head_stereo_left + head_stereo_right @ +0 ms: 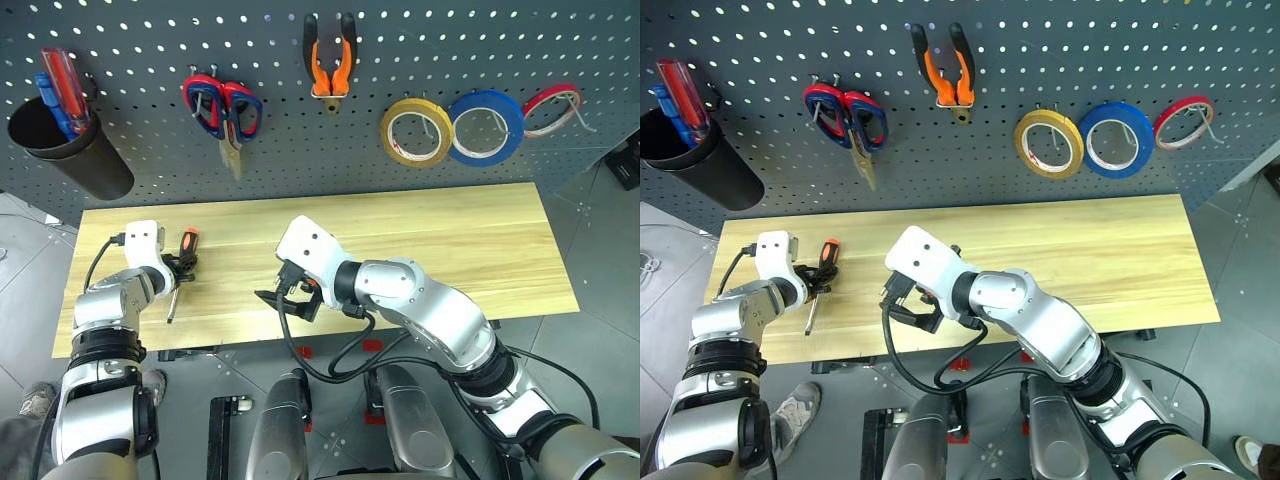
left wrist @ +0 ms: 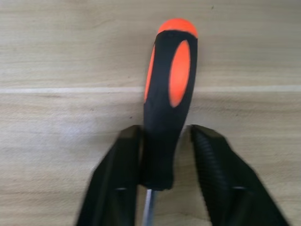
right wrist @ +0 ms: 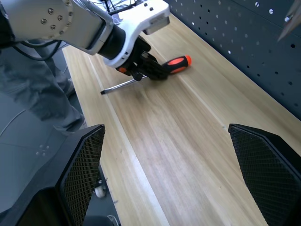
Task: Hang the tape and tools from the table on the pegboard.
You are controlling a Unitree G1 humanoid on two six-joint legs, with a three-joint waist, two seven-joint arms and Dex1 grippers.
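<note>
At the left end of the bench (image 1: 400, 250), the screwdriver (image 1: 184, 262) lies flat, the left hand (image 2: 164, 179) closing around its handle's lower end. Light, rigid, rubbery-looking grip: probably secure there. The right hand (image 3: 164, 174) hovers wide open mid-bench.

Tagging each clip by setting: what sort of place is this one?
Likely a workshop or tool bench: a dark pegboard carries pliers, red-handled scissors and tape rolls, above a wooden table where a screwdriver lies.
</note>
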